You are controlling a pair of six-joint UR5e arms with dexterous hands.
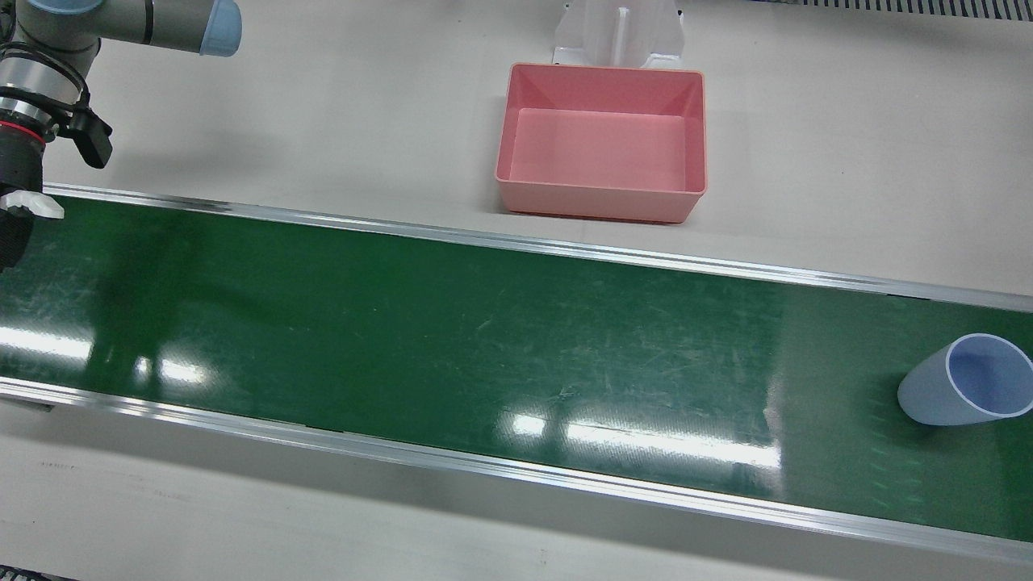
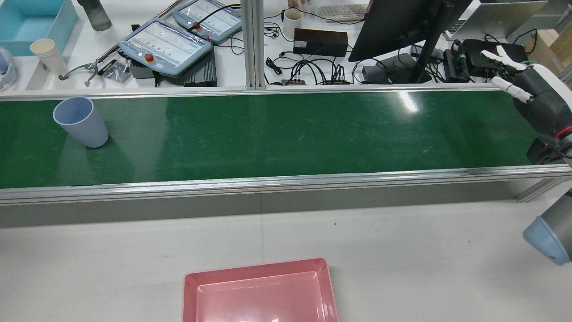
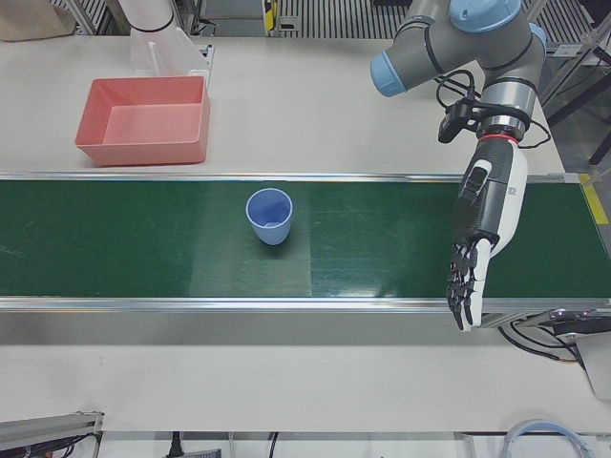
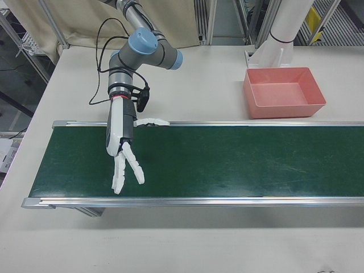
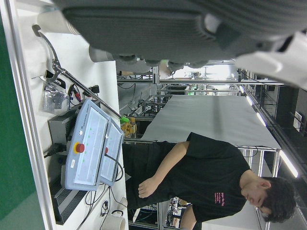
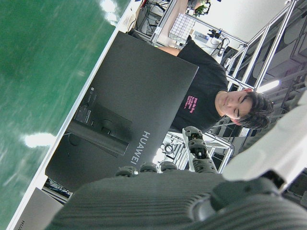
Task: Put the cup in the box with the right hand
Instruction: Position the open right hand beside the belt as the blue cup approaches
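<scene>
A pale blue cup (image 1: 968,379) stands upright and alone on the green conveyor belt (image 1: 403,323), at its left end in the rear view (image 2: 80,121) and mid-belt in the left-front view (image 3: 270,217). The pink box (image 1: 593,202) sits open and hollow on the white table beside the belt (image 2: 254,266) (image 3: 143,151) (image 4: 284,111). My right hand (image 4: 120,145) hangs over the belt's opposite end, fingers spread, holding nothing, far from the cup (image 2: 534,94) (image 1: 12,226). My left hand (image 3: 482,229) hovers open above the belt, to the cup's right in the left-front view.
A white arm pedestal (image 1: 617,32) stands right behind the box. Past the belt's far rail, a desk carries two teach pendants (image 2: 165,44), a black monitor (image 2: 402,22), cables and a paper cup (image 2: 47,53). A person in a black shirt (image 5: 192,167) stands there.
</scene>
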